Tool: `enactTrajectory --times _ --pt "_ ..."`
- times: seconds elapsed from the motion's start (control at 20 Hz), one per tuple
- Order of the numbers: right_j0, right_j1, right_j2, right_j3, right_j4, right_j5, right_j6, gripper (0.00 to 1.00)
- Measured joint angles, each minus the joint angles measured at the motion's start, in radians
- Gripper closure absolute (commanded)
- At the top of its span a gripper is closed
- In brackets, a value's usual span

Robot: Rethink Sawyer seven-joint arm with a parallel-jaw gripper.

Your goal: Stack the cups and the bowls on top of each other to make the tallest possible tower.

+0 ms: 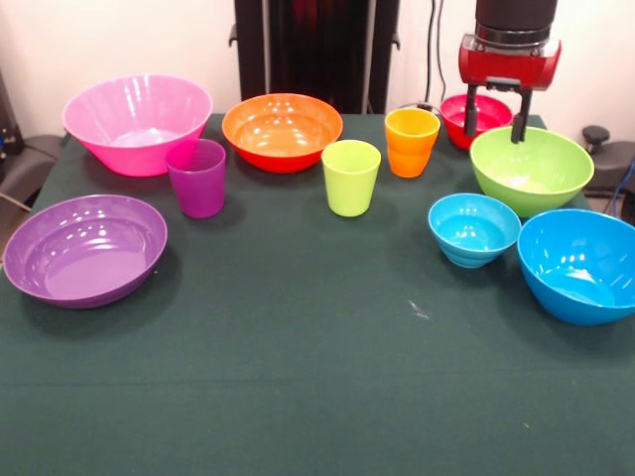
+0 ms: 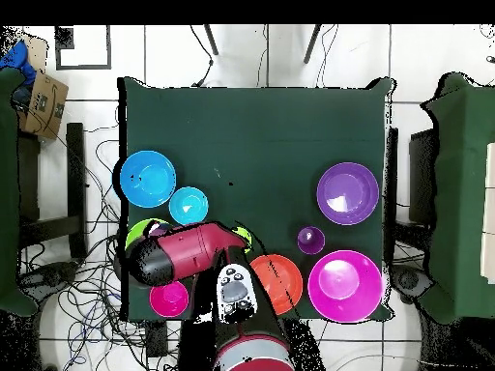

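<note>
My gripper (image 1: 494, 121) hangs open at the back right, its two black fingers (image 1: 471, 111) straddling the gap between the small red bowl (image 1: 486, 111) and the lime green bowl's (image 1: 531, 171) far rim, holding nothing. The orange cup (image 1: 411, 141), lime green cup (image 1: 351, 177) and purple cup (image 1: 196, 177) stand apart and upright. Separate on the cloth sit the pink bowl (image 1: 137, 121), orange bowl (image 1: 282, 130), shallow purple bowl (image 1: 84, 248), light blue bowl (image 1: 473, 228) and big blue bowl (image 1: 580, 263). From overhead, the arm (image 2: 184, 256) covers the gripper and much of the green bowl (image 2: 138, 232).
A dark green cloth covers the table (image 1: 298, 357); its front half carries nothing. In the overhead view a cardboard box (image 2: 41, 101) sits off the table's left side, and cables lie on the floor around the robot's base (image 2: 249, 362).
</note>
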Motion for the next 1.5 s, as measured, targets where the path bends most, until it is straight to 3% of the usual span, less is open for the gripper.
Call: enactTrajectory --times 0.75,1.5 --pt "-0.007 0.0 0.01 0.0 0.0 0.003 0.0 0.0" --pt "-0.072 0.0 0.057 0.0 -0.032 0.006 0.0 0.0"
